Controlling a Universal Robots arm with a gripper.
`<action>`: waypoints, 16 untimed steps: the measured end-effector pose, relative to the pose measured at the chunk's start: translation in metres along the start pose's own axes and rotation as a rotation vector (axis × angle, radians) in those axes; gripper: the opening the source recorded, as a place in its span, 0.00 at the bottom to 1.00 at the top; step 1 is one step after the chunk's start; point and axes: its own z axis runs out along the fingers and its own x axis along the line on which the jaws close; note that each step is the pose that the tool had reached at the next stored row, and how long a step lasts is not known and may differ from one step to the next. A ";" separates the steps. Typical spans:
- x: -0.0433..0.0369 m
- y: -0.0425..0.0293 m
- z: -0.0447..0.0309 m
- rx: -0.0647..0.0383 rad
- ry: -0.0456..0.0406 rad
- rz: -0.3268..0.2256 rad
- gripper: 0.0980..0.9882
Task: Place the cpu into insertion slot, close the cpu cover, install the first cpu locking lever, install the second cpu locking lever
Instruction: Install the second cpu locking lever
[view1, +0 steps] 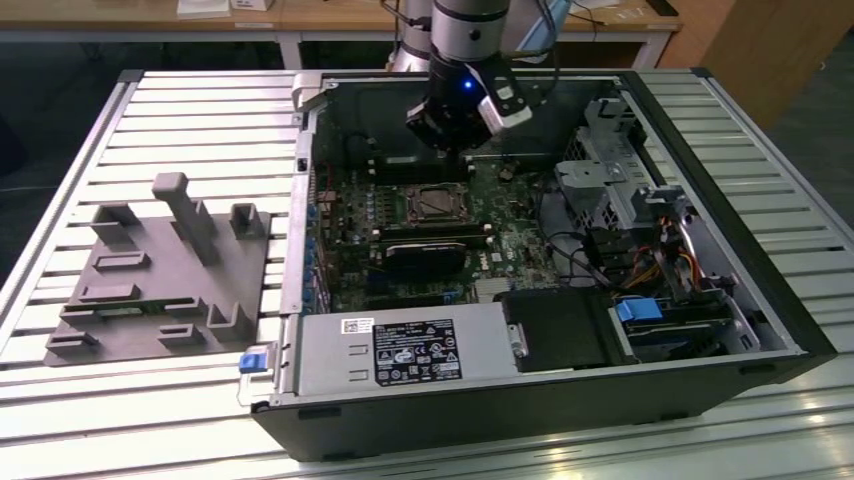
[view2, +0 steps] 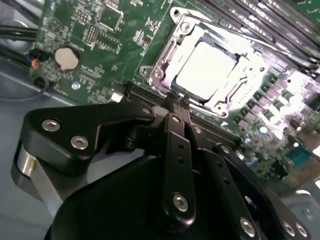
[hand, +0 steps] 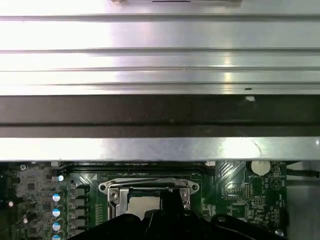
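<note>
The cpu (view2: 205, 70) lies flat in the insertion slot (view1: 434, 204) on the green board, its pale face showing through the window of the cpu cover (view2: 161, 59), which lies down over it. My gripper (view2: 178, 100) hovers just beside the socket's edge, shut, with nothing between its black fingers. In the exterior view the gripper (view1: 450, 140) hangs above the board, a little behind the slot. In the first wrist view the cpu cover (hand: 150, 186) and cpu (hand: 142, 205) show just past the gripper (hand: 172, 196). I cannot tell how the locking levers stand.
The open black computer case (view1: 787, 300) lies on a slatted metal table (view1: 200, 110). A black heatsink block (view1: 424, 258) and memory slots (view1: 427, 235) sit in front of the socket. A grey fixture (view1: 160, 270) rests on the exterior view's left. Cables and drive bays (view1: 641, 230) are on its right.
</note>
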 end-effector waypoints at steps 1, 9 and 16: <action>0.0000 -0.0004 -0.0003 0.000 -0.0001 0.000 0.01; -0.0008 -0.0299 -0.0007 -0.003 0.0017 0.000 0.01; -0.0012 -0.0463 0.0005 -0.035 0.0054 0.001 0.01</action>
